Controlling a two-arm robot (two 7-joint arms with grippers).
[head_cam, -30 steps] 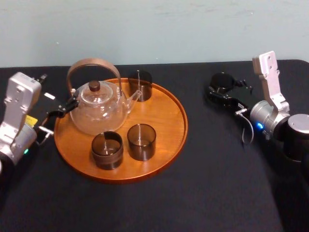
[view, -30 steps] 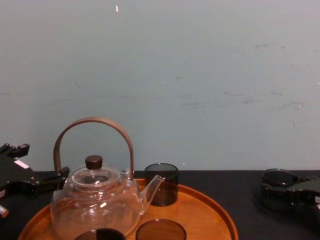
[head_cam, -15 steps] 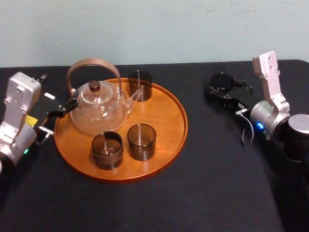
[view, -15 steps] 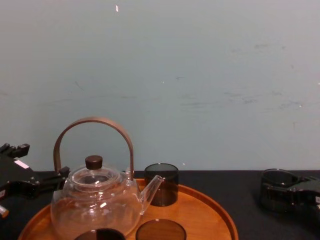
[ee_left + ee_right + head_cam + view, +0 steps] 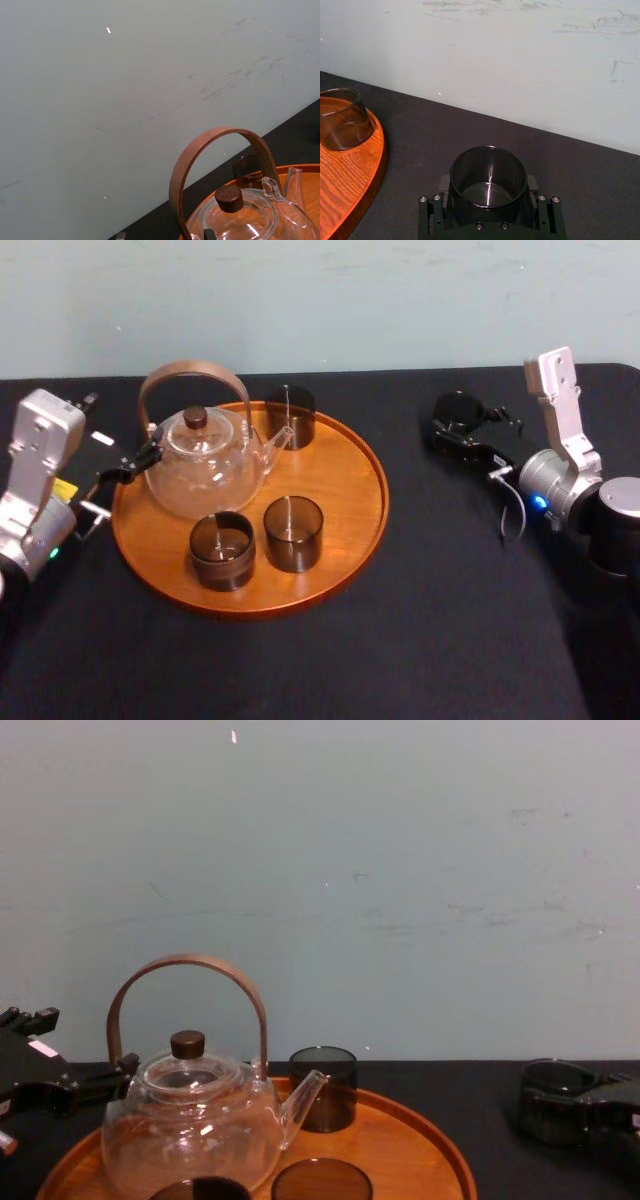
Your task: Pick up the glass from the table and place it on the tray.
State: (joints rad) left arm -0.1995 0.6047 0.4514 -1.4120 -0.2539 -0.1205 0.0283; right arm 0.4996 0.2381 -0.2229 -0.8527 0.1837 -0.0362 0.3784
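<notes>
The glass (image 5: 458, 408), a dark smoky tumbler, stands on the black table (image 5: 450, 580) to the right of the tray (image 5: 345, 480). My right gripper (image 5: 453, 427) reaches in from the right and is shut on the glass. In the right wrist view the glass (image 5: 488, 180) sits upright between the two black finger blocks, which press its sides. From the chest view the glass (image 5: 552, 1095) appears at the far right inside the right gripper (image 5: 578, 1105), low over the tabletop. My left gripper (image 5: 120, 472) rests at the tray's left edge, beside the teapot.
On the round wooden tray stand a glass teapot (image 5: 203, 465) with a tall brown handle and three dark glasses: one at the back (image 5: 290, 417) and two at the front (image 5: 293, 533) (image 5: 222, 550). The strip along the tray's right side is bare wood. A pale wall rises behind the table.
The right gripper's fingers have drawn in against the glass. The glass, both arms and the things on the tray have hardly shifted.
</notes>
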